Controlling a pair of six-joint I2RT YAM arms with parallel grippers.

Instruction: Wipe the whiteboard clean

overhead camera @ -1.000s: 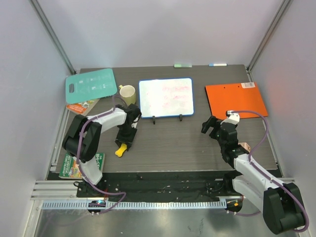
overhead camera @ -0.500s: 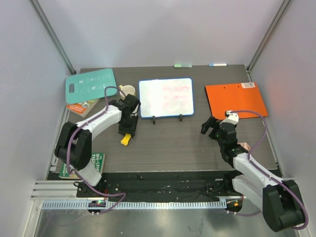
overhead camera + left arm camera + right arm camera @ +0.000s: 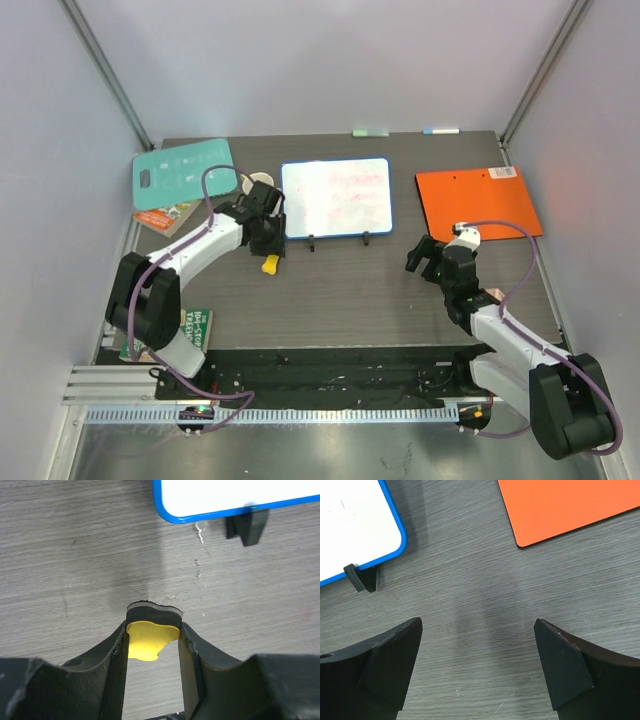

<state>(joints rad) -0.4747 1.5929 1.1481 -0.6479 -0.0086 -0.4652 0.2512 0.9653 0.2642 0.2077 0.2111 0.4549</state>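
Note:
The whiteboard (image 3: 335, 196), white with a blue frame, faint red writing and two black feet, stands at the back middle of the table. Its lower corner shows in the left wrist view (image 3: 235, 492) and in the right wrist view (image 3: 350, 525). My left gripper (image 3: 268, 252) is shut on a yellow eraser (image 3: 150, 639) with a black felt base, held just left of and below the board's lower left corner. My right gripper (image 3: 428, 255) is open and empty (image 3: 477, 647) over bare table, right of the board.
An orange folder (image 3: 478, 200) lies at the back right; it also shows in the right wrist view (image 3: 560, 505). A teal cutting board (image 3: 184, 172) lies at the back left with a cream mug (image 3: 258, 182) beside it. Booklets (image 3: 170, 330) lie at the left edge.
My left gripper has carried the yellow eraser up from the near left toward the whiteboard's lower left corner. The right arm has barely moved.

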